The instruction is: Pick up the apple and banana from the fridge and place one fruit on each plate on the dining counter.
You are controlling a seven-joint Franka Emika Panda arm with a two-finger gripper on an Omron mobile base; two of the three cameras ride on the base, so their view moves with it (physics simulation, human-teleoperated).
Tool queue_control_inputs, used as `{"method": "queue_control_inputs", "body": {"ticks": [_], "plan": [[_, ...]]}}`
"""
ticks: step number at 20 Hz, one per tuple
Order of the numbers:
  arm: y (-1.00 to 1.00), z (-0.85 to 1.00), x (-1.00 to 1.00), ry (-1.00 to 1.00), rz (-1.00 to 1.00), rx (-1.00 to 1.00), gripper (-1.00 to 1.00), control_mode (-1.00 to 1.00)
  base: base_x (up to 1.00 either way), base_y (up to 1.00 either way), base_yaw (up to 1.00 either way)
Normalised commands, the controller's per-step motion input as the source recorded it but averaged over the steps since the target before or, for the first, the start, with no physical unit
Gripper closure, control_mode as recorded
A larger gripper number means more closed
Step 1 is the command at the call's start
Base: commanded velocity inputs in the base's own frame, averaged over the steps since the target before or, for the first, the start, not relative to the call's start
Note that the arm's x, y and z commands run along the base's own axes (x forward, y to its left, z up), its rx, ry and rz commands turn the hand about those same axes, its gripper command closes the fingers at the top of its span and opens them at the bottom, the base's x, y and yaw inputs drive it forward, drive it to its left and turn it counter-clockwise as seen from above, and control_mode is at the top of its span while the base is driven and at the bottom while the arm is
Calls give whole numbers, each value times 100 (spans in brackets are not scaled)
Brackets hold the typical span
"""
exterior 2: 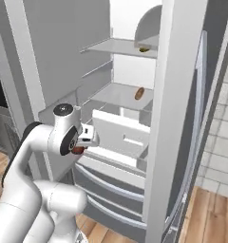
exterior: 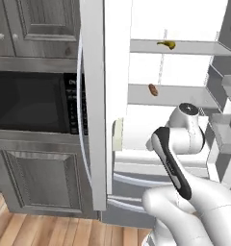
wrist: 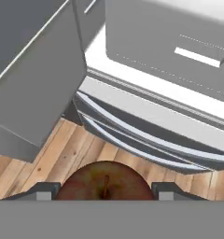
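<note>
Two small dark finger tips (wrist: 44, 191) flank the small, round, dark red apple (wrist: 104, 181) in the hand view, one on each side, so we read the two-finger gripper (wrist: 104, 190) as closed on the fruit and carrying it above the pale wooden floor (wrist: 62, 158); from the right base view we see the same apple (exterior 2: 78, 150) as a dark red patch under the white hand, held in front of the tall white fridge (exterior 2: 168, 118), just outside its open compartment and near the white drawer (exterior 2: 120, 135); the small curved yellow banana (exterior: 167, 44) lies on the upper pale grey shelf (exterior: 194, 47); on the shelf below it we see an elongated brown roll (exterior: 153, 89); left of the fridge, in the left base view, stands the black microwave (exterior: 31, 103) set among grey panelled cabinets (exterior: 38, 180).
</note>
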Motion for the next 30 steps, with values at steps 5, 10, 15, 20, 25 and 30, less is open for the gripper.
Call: {"method": "queue_control_inputs", "body": {"ticks": [5, 10, 15, 20, 25, 30], "plan": [[0, 0, 0, 0, 0, 0, 100, 100, -41, 0, 52], [0, 0, 0, 0, 0, 0, 100, 100, -30, 6, 50], [0, 0, 0, 0, 0, 0, 100, 100, -32, 6, 50], [0, 0, 0, 0, 0, 0, 100, 100, -31, 5, 48], [0, 0, 0, 0, 0, 0, 100, 100, -30, 15, 48], [0, 0, 0, 0, 0, 0, 100, 100, -27, 6, 50]]}}
